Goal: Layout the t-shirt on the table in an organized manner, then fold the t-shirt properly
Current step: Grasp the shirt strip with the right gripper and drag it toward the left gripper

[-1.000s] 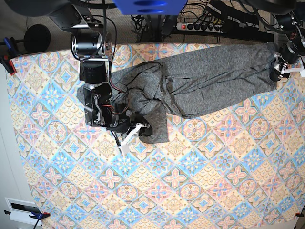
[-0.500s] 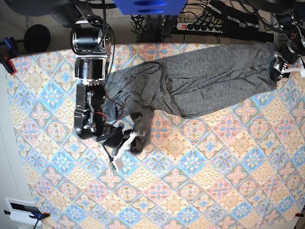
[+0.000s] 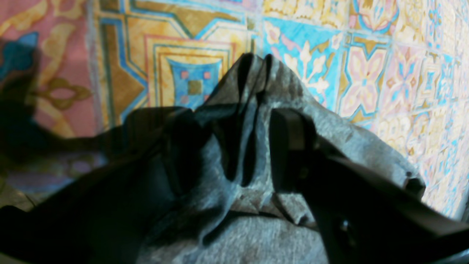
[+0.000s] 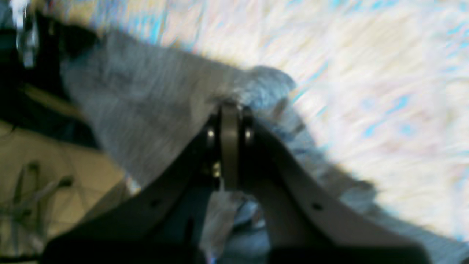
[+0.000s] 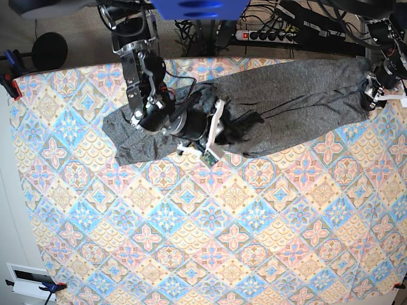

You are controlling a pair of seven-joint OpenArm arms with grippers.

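Heather dark-grey knit t-shirt (image 5: 286, 105) lies stretched across the 12 o'clock edge of the table with the blue, pink and cream diamond-tile cloth (image 5: 210, 241), long axis running 9 to 3. It is spread but not flat: a rumpled bunch sits near its middle, a flatter lobe toward 9.

My right gripper (image 4: 230, 121) has its jaws pressed fully together, with nothing between them; in the base view it is in the air over that bunch at about 11 o'clock of the table (image 5: 213, 130). I judge it is moving on from the end spread toward 9, so the layout can be organised before any fold.

My left gripper (image 3: 234, 146) is at the far 2 o'clock corner, its jaws standing apart around a thick wad of ridged cloth (several pleats gathered between the fingers, touching both). I read it as an anchor: it pins that end so a pull by the right arm would make tension instead of sliding the whole garment.

Around: a power strip and tangled cables (image 5: 273, 28) beyond the 12 o'clock edge, red clamps (image 5: 11, 82) holding the cloth at 9 o'clock. In the way: my own right arm (image 5: 143, 70) lies over the garment's 9 o'clock half, hiding what is under it. Right wrist view is motion-blurred; finer detail not readable.
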